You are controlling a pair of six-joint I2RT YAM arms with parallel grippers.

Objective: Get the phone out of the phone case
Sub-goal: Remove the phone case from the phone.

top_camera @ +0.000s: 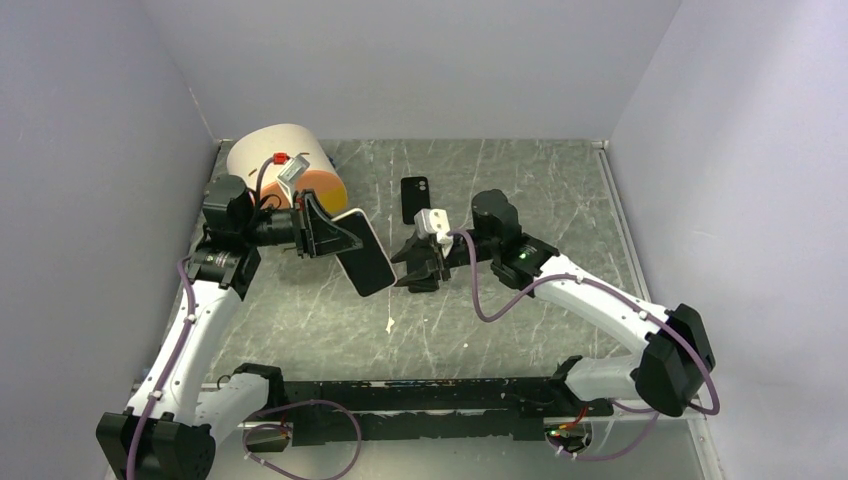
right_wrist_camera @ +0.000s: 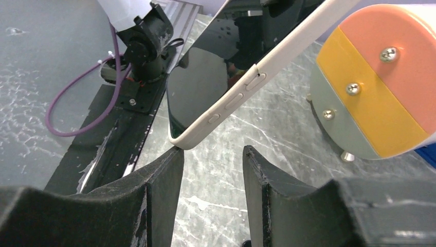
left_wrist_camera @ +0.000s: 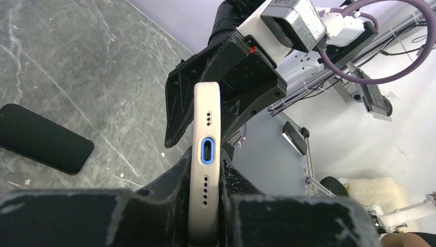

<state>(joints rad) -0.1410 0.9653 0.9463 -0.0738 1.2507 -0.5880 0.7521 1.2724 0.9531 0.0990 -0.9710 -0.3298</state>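
The phone (top_camera: 365, 262), dark screen facing up and to the right, sits in a beige phone case (left_wrist_camera: 206, 154) and is held tilted above the table. My left gripper (top_camera: 322, 236) is shut on its cased end, where a blue-ringed port shows between the fingers (left_wrist_camera: 169, 180). In the right wrist view the case's side buttons (right_wrist_camera: 247, 87) and the glossy screen (right_wrist_camera: 205, 87) slant overhead. My right gripper (right_wrist_camera: 212, 152) stands open just under the phone's lower corner, which rests at the tip of one finger (right_wrist_camera: 164, 175). Nothing lies between its jaws.
A black phone-shaped slab (top_camera: 414, 198) lies flat on the marble table (top_camera: 520, 180) behind the right gripper. A cream roll with an orange, yellow and grey face (top_camera: 285, 165) stands at the back left. A white crumb (top_camera: 389, 324) lies near the front.
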